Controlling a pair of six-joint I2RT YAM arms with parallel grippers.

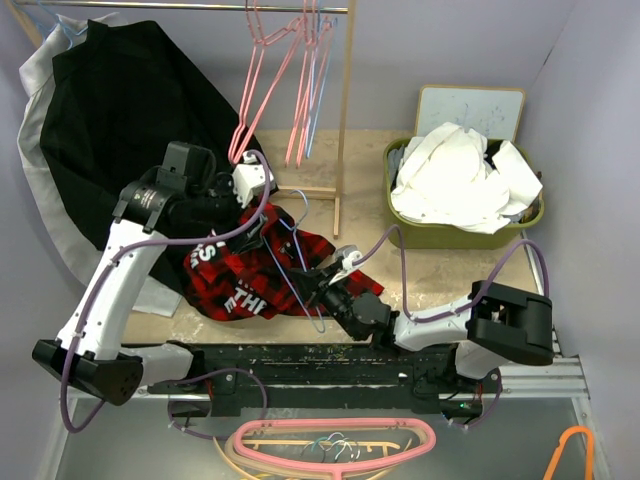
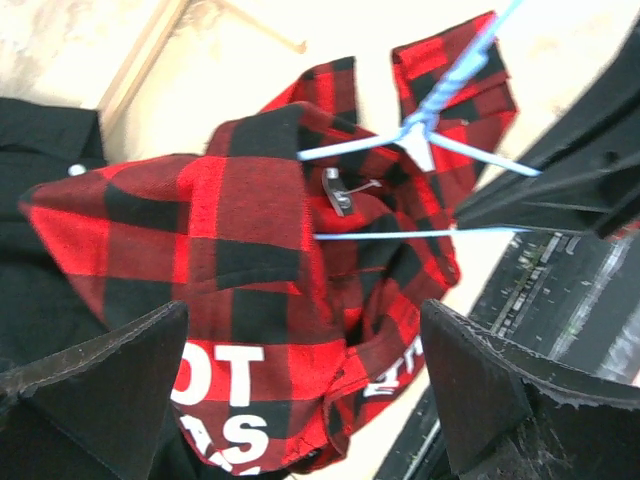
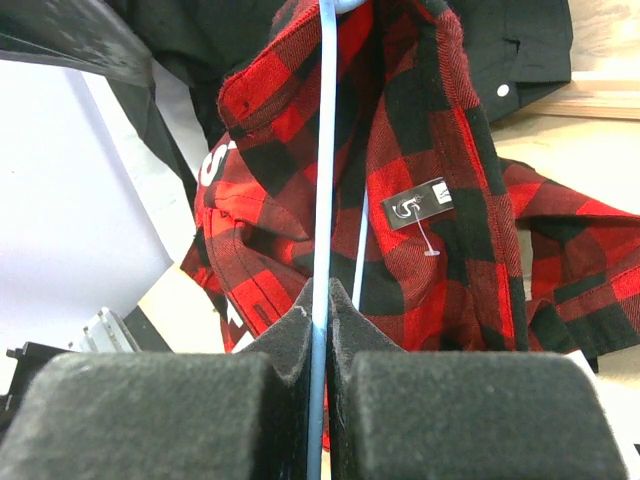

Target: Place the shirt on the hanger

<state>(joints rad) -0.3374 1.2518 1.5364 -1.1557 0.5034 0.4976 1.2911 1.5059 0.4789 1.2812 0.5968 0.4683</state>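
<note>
The red-and-black plaid shirt (image 1: 250,275) with white letters lies bunched on the table's middle, its collar part draped over the light-blue hanger (image 1: 290,238). My right gripper (image 1: 322,283) is shut on one wire of the hanger (image 3: 325,150), with the shirt (image 3: 430,150) and its tag just beyond the fingers. My left gripper (image 1: 248,225) hovers over the shirt's upper left part. In the left wrist view it (image 2: 305,390) is open wide and empty, with the shirt (image 2: 250,250) and the hanger's neck (image 2: 420,130) below it.
A big black shirt (image 1: 120,110) hangs at the back left. Pink hangers (image 1: 290,80) hang on a wooden rack (image 1: 345,130). A green basket (image 1: 465,238) of white cloths (image 1: 460,175) stands at the right. Another pink hanger (image 1: 330,445) lies at the near edge.
</note>
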